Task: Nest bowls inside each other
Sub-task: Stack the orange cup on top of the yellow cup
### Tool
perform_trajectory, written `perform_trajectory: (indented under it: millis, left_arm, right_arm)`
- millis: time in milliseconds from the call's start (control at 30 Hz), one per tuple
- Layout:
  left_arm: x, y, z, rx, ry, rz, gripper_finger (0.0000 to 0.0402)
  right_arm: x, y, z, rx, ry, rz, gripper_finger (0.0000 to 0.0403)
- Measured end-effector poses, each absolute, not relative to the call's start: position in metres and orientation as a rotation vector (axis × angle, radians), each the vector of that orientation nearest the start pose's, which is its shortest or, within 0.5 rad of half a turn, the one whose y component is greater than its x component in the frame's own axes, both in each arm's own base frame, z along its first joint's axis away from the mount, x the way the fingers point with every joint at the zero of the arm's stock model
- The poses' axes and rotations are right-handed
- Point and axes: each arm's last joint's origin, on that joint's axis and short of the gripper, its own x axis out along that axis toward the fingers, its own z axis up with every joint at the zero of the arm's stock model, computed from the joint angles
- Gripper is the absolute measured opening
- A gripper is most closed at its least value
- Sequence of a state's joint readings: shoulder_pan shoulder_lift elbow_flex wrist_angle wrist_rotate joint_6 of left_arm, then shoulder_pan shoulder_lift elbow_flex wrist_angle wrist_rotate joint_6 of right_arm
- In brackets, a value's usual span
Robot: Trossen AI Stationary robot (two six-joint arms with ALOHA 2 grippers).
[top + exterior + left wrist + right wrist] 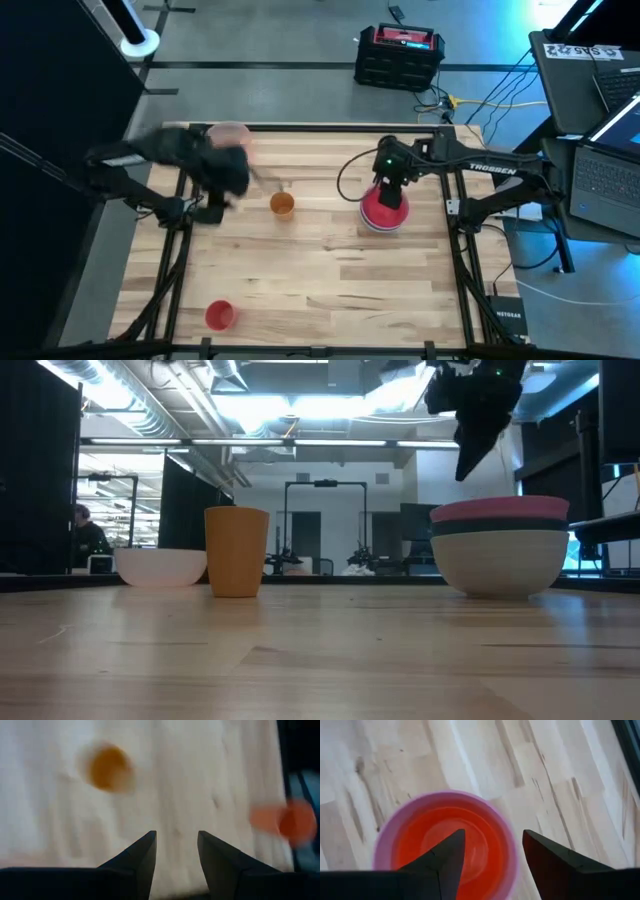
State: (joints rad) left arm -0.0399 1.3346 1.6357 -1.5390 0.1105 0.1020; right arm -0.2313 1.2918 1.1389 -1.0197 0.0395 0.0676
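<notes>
Bowls were the business here: a nested stack [384, 210] stood on the right half of the worktop [330, 280], showing from the low view a pale bowl at the bottom, a dark teal one in it and a pink rim on top, while the right wrist view looked down into a red bowl [447, 842] seated in a mauve-pink one. The right hand [388, 190] hung just above that stack with its fingers [442, 857] standing well apart and nothing between them, so the red bowl appeared to sit free in the stack. To finish this step well, the arm should rise straight up, clear of the rims, so as not to tip or drag the stack. Loose pieces remained: a pink bowl [232, 133] at the far left edge, an orange cup [283, 204] near the middle and a small red cup [219, 315] by the near edge. The left hand [175, 855], blurred beside the pink bowl, had its fingers parted a moderate way and held nothing
</notes>
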Motion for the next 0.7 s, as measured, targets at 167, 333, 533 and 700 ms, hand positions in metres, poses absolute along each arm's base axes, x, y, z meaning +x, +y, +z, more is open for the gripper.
perform_trajectory:
  millis: [167, 333, 533, 700]
  left_arm:
    - [0.214, -0.047, 0.370, 0.009, 1.258, -0.277, 0.0131]
    - [0.214, -0.083, 0.340, -0.022, 1.301, -0.355, 0.0131]
    - [0.200, -0.126, 0.303, -0.049, 1.368, -0.440, 0.0131]
    - [0.191, -0.154, 0.291, -0.090, 1.417, -0.468, 0.0131]
  right_arm:
    - [0.231, -0.050, 0.290, 0.138, 1.159, -0.262, 0.0186]
    - [0.233, -0.044, 0.291, 0.105, 1.154, -0.245, 0.0186]
    - [0.235, -0.038, 0.291, 0.066, 1.148, -0.225, 0.0186]
    - [0.236, -0.037, 0.291, 0.049, 1.145, -0.215, 0.0186]
